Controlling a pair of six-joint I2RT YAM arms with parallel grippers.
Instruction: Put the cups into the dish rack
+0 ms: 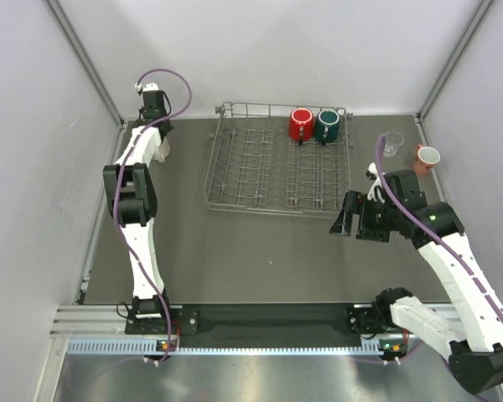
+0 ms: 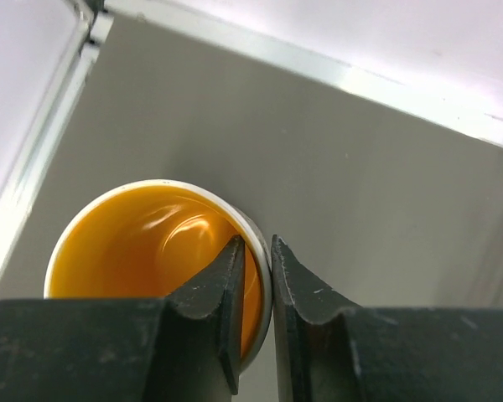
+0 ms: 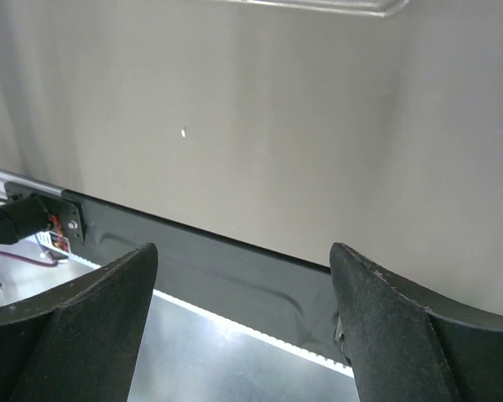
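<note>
The left fingers cover the near rim of the mug at the frame's bottom; overhead, the left arm hides most of it, upper left.

Quick colour rundown, cups and rack

The red mug and dark green mug were plain, the rack was grey wire, the salmon-pink mug was white inside, the glass was clear, and the white mug was glossy orange inside.
</note>
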